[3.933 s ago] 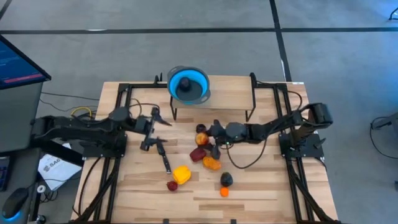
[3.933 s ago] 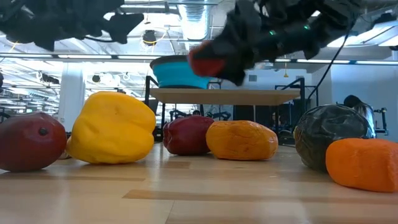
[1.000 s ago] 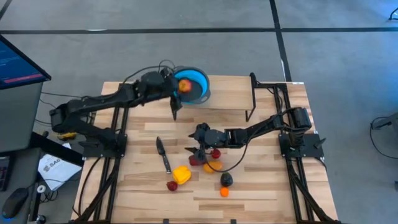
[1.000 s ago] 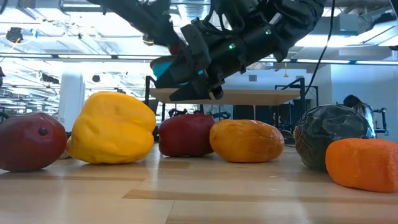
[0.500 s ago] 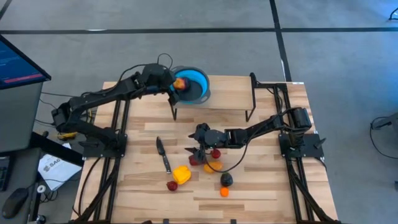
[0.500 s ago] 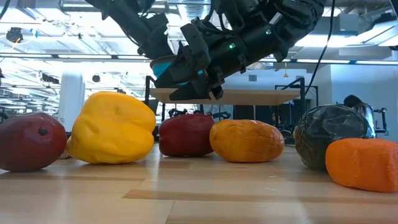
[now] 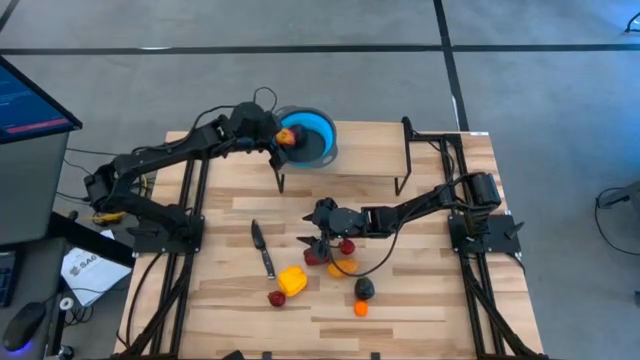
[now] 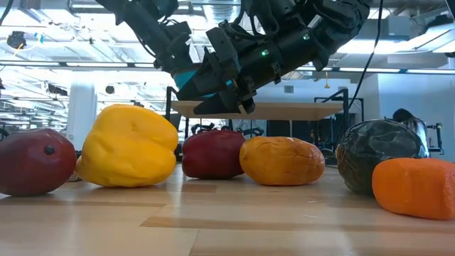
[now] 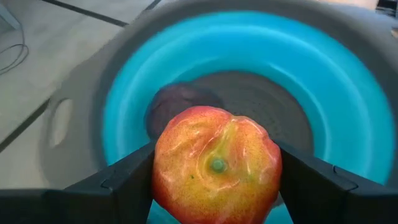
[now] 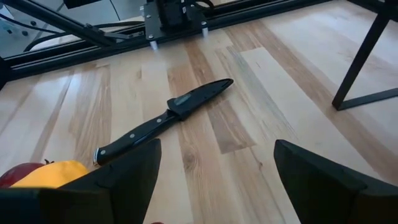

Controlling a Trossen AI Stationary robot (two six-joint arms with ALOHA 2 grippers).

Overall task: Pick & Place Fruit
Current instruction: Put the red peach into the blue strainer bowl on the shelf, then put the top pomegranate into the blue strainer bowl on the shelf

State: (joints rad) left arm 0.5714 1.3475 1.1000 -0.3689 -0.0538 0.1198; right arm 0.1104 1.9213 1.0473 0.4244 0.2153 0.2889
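Peach (image 9: 216, 165) sits clamped in left tool (image 9: 214, 186) over blue bowl (image 9: 348, 81); right tool (image 10: 214, 186) gapes empty above mid-bench fruit (image 7: 335, 258).

Pale wooden table (image 7: 420, 290), glossy bowl (image 7: 318, 135)

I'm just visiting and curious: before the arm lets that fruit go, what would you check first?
1. Left hand grips the peach: ok.
2. Peach over the blue bowl: ok.
3. Room in the bowl, only one dark fruit seen inside: ok.
4. Right hand open and empty, hanging low over the fruit pile: ok.
5. Knife clear of both hands: ok.
6. Drop height above the bowl: cannot tell.
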